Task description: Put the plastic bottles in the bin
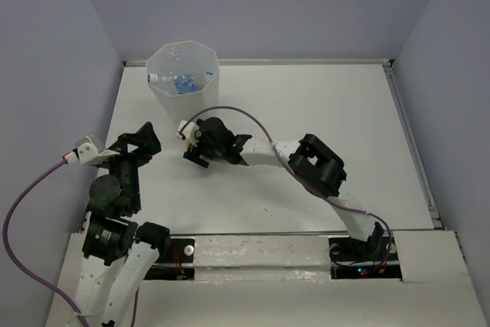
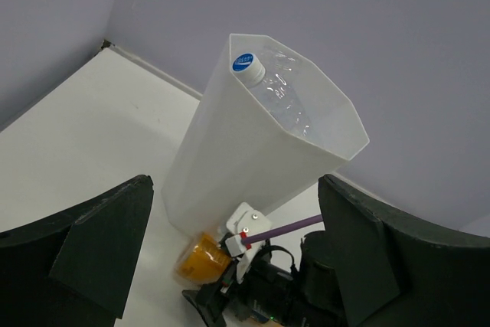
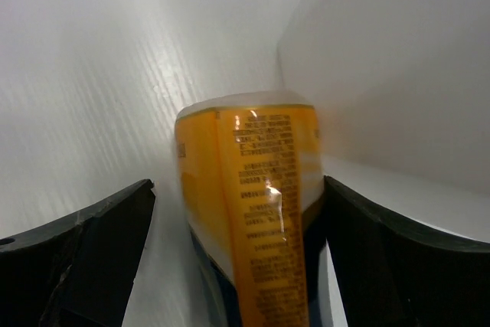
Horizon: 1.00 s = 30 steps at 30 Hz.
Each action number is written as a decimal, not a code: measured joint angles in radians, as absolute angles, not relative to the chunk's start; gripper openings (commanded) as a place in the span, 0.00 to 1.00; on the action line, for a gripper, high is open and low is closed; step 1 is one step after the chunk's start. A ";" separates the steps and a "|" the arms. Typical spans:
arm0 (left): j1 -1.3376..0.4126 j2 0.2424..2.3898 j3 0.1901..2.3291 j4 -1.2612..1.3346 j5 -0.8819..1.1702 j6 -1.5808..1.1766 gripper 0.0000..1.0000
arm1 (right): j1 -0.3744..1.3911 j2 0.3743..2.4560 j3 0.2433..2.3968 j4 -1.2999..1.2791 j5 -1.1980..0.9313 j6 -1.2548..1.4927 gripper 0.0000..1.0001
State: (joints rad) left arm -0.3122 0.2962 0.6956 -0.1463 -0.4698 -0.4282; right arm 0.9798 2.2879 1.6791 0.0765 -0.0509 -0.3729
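The white faceted bin [image 1: 182, 74] stands at the table's far left and holds clear bottles, one with a blue label [image 1: 184, 83]. The left wrist view shows the bin's wall [image 2: 230, 166] and a clear bottle [image 2: 279, 101] leaning inside. An orange bottle [image 3: 249, 220] with a dark label lies on the table at the bin's foot, between the fingers of my right gripper [image 3: 237, 258]. It touches the right finger, and a gap shows at the left finger. The orange bottle [image 2: 200, 256] also shows under the right gripper [image 1: 189, 142]. My left gripper [image 1: 143, 142] is open and holds nothing.
Grey walls close in the table on the left, back and right. A purple cable [image 1: 245, 116] loops from the right wrist over the table's middle. The left arm is folded near its base at the near left.
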 measured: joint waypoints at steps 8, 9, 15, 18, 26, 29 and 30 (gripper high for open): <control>-0.312 0.293 0.696 -0.146 -0.470 -0.428 0.99 | 1.058 2.337 1.753 0.020 -0.022 -0.405 0.62; -0.312 0.292 0.696 -0.146 -0.469 -0.428 0.99 | 1.066 2.337 1.757 0.018 -0.022 -0.407 0.57; -0.312 0.290 0.696 -0.146 -0.471 -0.428 0.99 | 1.100 2.330 1.766 0.001 0.022 -0.392 0.45; -0.312 0.286 0.696 -0.146 -0.471 -0.428 0.99 | 1.108 2.246 1.704 0.002 0.036 -0.370 0.38; -0.313 0.277 0.696 -0.146 -0.471 -0.428 0.99 | 1.097 1.760 1.584 0.132 0.030 -0.308 0.31; -0.313 0.274 0.696 -0.146 -0.471 -0.428 0.99 | 1.077 1.669 1.662 0.243 0.008 -0.280 0.31; -0.313 0.272 0.696 -0.146 -0.470 -0.428 0.99 | 1.066 1.664 1.709 0.282 0.002 -0.273 0.31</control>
